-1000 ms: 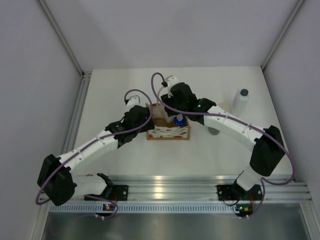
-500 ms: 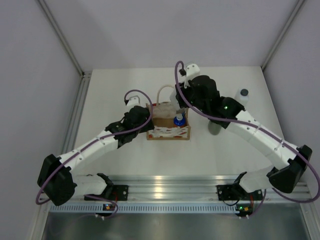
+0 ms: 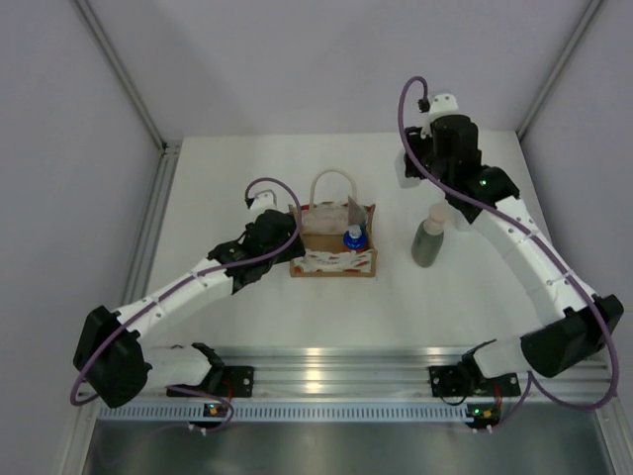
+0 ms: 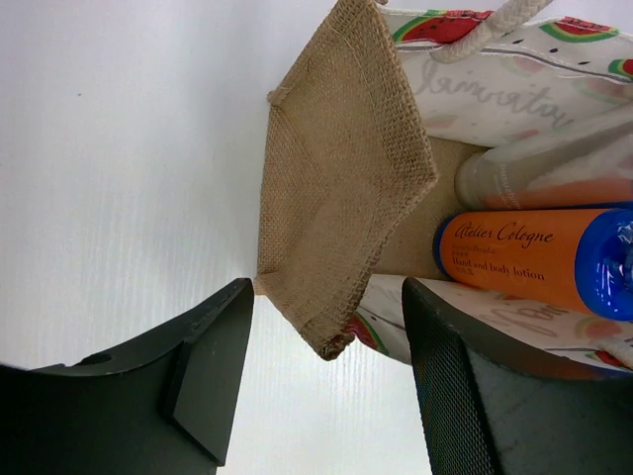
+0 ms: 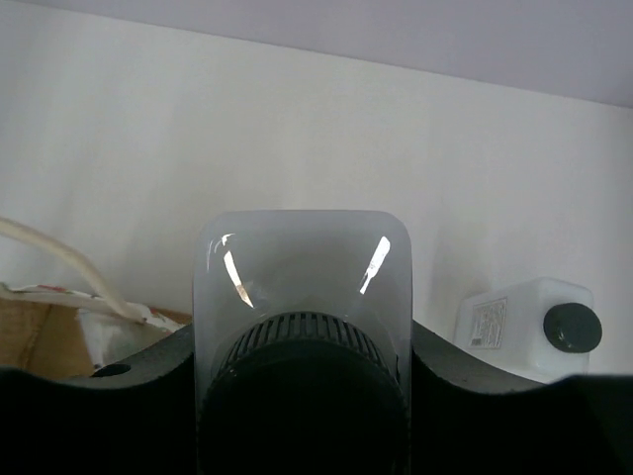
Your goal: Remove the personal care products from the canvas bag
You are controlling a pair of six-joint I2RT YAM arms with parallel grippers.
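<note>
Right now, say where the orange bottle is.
The orange bottle stands in the bag, at its right end in the top view, left of the grey-green bottle.

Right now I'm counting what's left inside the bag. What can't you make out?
Canvas bag floor: top view, hidden by its walls and the orange bottle.
Pale item beside it: left wrist view, cut off at the edge.
White bottle on the table: top view, mostly under the right arm.

Tan canvas bag (image 4: pixel 341 178), watermelon print; orange bottle (image 4: pixel 524 259), blue top; white bottle (image 5: pixel 302 267), dark cap.
</note>
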